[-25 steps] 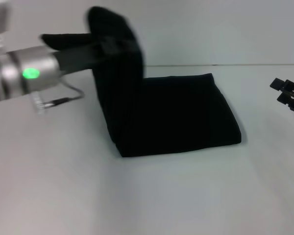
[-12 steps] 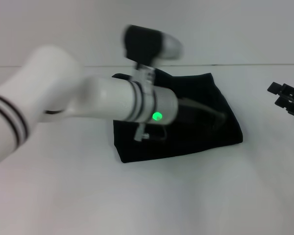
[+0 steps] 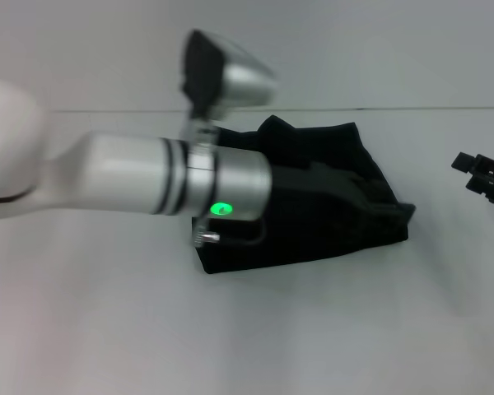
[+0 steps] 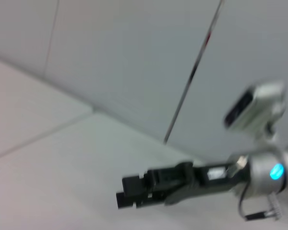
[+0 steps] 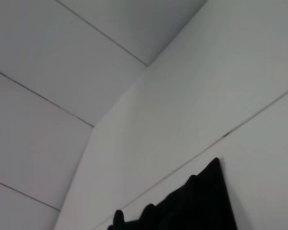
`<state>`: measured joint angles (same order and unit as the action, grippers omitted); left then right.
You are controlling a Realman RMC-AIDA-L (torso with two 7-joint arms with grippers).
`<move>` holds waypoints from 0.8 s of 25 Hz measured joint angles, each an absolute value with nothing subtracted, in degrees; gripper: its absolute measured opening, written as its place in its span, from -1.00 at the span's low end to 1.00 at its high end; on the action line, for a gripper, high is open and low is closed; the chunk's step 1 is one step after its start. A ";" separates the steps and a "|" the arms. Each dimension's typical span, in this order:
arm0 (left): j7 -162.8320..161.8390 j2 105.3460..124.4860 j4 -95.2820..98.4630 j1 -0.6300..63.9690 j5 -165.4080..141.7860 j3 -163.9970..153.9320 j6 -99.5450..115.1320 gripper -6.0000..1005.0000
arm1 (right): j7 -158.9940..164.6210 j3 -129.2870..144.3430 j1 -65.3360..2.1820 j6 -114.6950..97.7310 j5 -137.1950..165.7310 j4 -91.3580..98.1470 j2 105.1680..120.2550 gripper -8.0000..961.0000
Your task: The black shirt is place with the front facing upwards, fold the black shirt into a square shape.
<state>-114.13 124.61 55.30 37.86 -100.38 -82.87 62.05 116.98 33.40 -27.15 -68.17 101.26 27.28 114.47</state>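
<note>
The black shirt (image 3: 313, 234) lies folded into a rough block in the middle of the white table, with no lettering showing. Its top layer is rumpled and its right edge is nearly straight. My left arm reaches across it from the left, and my left gripper (image 3: 346, 183) is low over the shirt's right half, dark against the cloth. My right gripper (image 3: 484, 175) is parked open at the table's right edge, apart from the shirt. It also shows in the left wrist view (image 4: 127, 192). A corner of the shirt shows in the right wrist view (image 5: 192, 206).
The white table (image 3: 255, 329) runs back to a white panelled wall (image 3: 354, 49). My left forearm (image 3: 148, 173), with its green light, hides the shirt's left part.
My left arm has swung from the left over the shirt, bringing the raised left part of the cloth down to the right. The shirt's right edge has stayed much as it was. The right arm stayed put.
</note>
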 joint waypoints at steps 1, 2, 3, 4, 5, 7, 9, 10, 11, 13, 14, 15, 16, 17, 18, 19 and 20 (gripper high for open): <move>-114.12 124.45 56.91 35.92 -99.73 -79.90 65.57 -0.04 | 117.35 33.39 -27.26 -68.20 101.92 27.38 114.22 0.52; -115.05 124.45 57.64 34.78 -99.55 -77.33 67.55 0.05 | 117.80 33.40 -27.45 -68.36 102.64 27.48 113.99 0.52; -117.79 124.39 58.19 32.87 -99.36 -71.87 70.78 0.14 | 118.27 33.40 -27.65 -68.47 103.35 27.65 113.77 0.52; -117.79 124.39 58.19 32.87 -99.36 -71.87 70.78 0.21 | 118.90 33.40 -27.99 -68.69 104.23 27.87 113.54 0.52; -120.03 124.37 58.15 31.92 -99.27 -68.24 72.47 0.28 | 119.34 33.42 -28.40 -69.01 104.99 28.11 113.33 0.52; -124.80 124.30 57.77 30.43 -99.17 -62.14 74.73 0.41 | 120.69 33.61 -29.42 -69.98 106.71 28.73 112.80 0.52; -128.68 124.19 57.09 29.31 -99.21 -58.19 75.87 0.55 | 122.97 34.33 -31.21 -71.23 109.39 29.87 112.04 0.52; -130.38 124.14 56.58 28.71 -99.33 -56.31 76.38 0.58 | 124.18 34.95 -32.39 -71.80 110.88 30.56 111.69 0.52; -132.22 124.07 55.90 28.03 -99.55 -54.06 77.19 0.62 | 125.44 35.70 -33.50 -72.11 112.37 31.35 111.43 0.52; -134.26 123.97 55.07 27.10 -100.40 -50.91 78.81 0.69 | 128.44 37.75 -36.26 -72.65 115.66 33.25 110.87 0.52; -135.05 123.90 54.76 26.60 -101.15 -49.18 79.78 0.72 | 130.32 38.91 -37.93 -72.72 117.59 34.07 110.53 0.52; -135.60 123.82 54.61 26.26 -102.31 -47.39 80.61 0.75 | 131.61 39.68 -39.23 -72.77 119.11 34.55 110.31 0.52; -135.98 123.71 54.55 25.98 -103.54 -46.02 81.26 0.79 | 133.49 41.02 -41.58 -72.69 121.86 35.03 110.00 0.52; -136.34 123.64 54.49 25.72 -104.95 -44.53 81.91 0.82 | 134.67 41.80 -43.18 -72.55 123.79 35.23 109.87 0.52; -136.66 123.57 54.49 25.47 -106.32 -43.42 82.33 0.86 | 135.72 42.52 -44.95 -72.20 125.80 35.35 109.88 0.52; -136.93 123.53 54.49 25.28 -107.69 -42.51 82.78 0.89 | 136.65 42.97 -46.38 -71.85 127.73 35.42 110.00 0.52; -137.19 123.47 54.44 25.09 -109.36 -41.32 83.25 0.89 | 137.51 43.35 -48.08 -71.21 129.80 35.50 110.23 0.52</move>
